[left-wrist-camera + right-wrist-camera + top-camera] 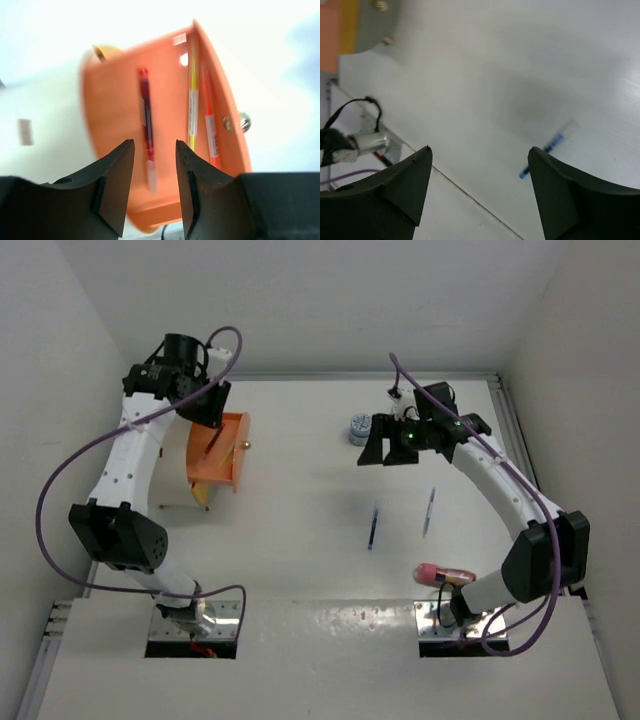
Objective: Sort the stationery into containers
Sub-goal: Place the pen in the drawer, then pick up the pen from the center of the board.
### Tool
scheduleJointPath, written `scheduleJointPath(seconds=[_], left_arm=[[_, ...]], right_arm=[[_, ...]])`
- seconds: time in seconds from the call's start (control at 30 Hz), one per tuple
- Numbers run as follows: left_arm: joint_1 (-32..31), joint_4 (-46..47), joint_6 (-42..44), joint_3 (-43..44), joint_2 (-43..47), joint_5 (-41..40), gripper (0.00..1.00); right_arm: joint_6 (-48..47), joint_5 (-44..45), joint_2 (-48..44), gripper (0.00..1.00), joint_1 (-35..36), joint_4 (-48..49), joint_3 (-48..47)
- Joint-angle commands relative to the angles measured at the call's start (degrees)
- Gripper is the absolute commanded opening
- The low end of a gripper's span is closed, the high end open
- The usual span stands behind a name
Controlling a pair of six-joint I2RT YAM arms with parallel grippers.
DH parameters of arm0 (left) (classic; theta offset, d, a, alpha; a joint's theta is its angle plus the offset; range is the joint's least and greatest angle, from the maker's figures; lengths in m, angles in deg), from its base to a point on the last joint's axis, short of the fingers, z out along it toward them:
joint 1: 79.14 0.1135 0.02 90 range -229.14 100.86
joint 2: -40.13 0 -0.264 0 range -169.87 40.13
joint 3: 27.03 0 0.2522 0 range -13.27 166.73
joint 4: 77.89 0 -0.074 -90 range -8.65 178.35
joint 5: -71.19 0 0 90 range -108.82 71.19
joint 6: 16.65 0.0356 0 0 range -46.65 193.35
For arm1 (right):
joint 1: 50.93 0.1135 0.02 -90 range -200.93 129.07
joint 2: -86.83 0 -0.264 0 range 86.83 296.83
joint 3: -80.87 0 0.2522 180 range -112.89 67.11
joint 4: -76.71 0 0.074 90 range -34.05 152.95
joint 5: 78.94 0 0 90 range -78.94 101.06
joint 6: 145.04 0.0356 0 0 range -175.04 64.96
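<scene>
An orange drawer [222,452] sticks out of the cream drum [172,488] at the left. My left gripper [212,418] hangs open and empty just above it. In the left wrist view [155,146] the drawer [115,100] holds a red pen [146,125], a yellow pen [192,105] and an orange pen [210,129]. My right gripper [388,454] is open and empty above the table, next to a round blue-and-white piece [358,428]. Two blue pens [373,525] [429,512] lie mid-table. The pink-and-tan cylinder [443,574] lies near the right arm's base. The right wrist view [480,150] shows one blue pen [549,145].
White walls close in the table on the left, back and right. The drawer's metal knob [244,121] faces right. The drum's face with small knobs [370,22] shows at the top left of the right wrist view. The arm bases [195,615] [455,615] stand at the near edge.
</scene>
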Motion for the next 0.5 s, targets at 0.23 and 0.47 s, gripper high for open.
scheduleJointPath(seconds=[0.23, 0.47], left_arm=[[-0.1, 10.5, -2.0, 6.0, 9.8, 5.4, 0.37], [-0.3, 22.5, -3.5, -2.9, 19.1, 5.7, 0.36]], right_arm=[[5.0, 21.7, 0.6, 0.70, -7.4, -7.1, 11.8], [6.4, 29.0, 3.4, 0.55, -11.9, -7.9, 14.8]])
